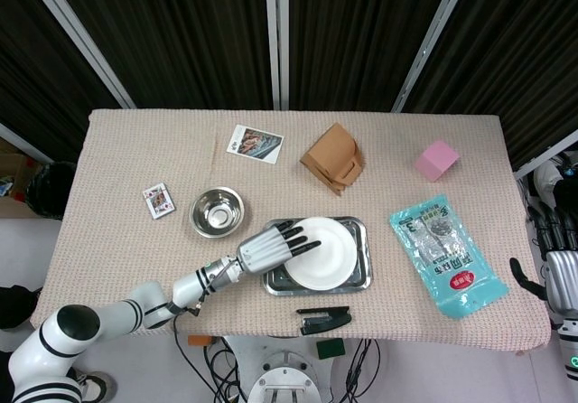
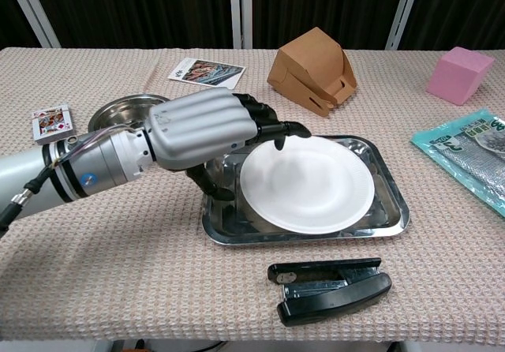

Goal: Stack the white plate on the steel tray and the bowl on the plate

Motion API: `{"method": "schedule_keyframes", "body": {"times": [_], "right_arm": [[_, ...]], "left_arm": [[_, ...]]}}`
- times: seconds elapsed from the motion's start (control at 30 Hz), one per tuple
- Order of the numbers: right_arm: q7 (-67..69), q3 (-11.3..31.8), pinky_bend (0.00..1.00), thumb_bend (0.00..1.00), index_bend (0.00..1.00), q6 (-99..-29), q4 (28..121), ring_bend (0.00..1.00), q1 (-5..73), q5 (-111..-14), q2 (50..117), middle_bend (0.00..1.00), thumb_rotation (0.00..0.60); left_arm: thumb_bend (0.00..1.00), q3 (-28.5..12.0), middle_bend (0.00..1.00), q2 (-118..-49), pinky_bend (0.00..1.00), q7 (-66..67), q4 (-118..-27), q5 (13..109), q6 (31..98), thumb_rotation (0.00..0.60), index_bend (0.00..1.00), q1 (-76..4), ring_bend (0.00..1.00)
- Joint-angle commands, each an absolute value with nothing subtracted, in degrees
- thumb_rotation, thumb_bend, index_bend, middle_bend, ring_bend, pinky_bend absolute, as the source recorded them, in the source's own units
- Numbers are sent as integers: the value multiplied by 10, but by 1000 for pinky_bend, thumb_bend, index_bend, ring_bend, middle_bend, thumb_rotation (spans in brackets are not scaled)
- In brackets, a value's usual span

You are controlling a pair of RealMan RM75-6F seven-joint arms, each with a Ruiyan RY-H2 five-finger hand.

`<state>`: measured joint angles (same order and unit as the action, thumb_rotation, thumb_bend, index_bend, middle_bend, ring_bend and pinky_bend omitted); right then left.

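White plate (image 2: 306, 185) in steel tray (image 2: 390, 202); left hand (image 2: 207, 131) spread above; bowl (image 1: 217, 211) apart

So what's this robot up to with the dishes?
It is stacking tableware. The white plate now lies in the steel tray, and the left hand hovers over the plate's left edge with its fingers spread, holding nothing. The steel bowl waits on the table, left of the tray. The right hand hangs beside the table.

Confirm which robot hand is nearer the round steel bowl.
Left. The left robot hand hovers over the steel tray, just right of the round steel bowl; the right robot hand hangs past the table's far right edge.
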<state>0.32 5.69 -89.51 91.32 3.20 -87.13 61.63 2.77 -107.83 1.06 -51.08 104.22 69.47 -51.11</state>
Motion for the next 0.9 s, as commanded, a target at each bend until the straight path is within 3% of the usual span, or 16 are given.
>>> {"method": "schedule_keyframes", "body": {"times": [0.03,0.13,0.27,0.47,0.73,0.9], "right_arm": [[2,56,0,321,0,-896,914,0,32,-873,616,0,600],[2,56,0,321,0,-897,914,0,32,-874,616,0,600],[3,58,0,321,0,-899,913,0,33,-874,619,0,600],[5,59,0,321,0,-902,912,0,35,-881,621,0,600],[-13,57,0,351,0,-901,924,0,37,-888,618,0,600],[-11,59,0,351,0,-910,927,0,37,-893,622,0,600]], "left_arm": [[0,26,272,-1062,274,30,-525,1040,703,600,86,-506,194],[0,21,263,-1033,270,57,-553,1034,719,600,96,-493,185],[0,24,279,-981,270,69,-604,1022,749,600,234,-463,184],[0,45,302,-918,276,49,-667,983,759,600,274,-403,185],[16,46,295,-905,275,38,-639,924,729,600,277,-357,185],[83,38,294,-917,276,41,-602,920,724,600,348,-351,184]]}}
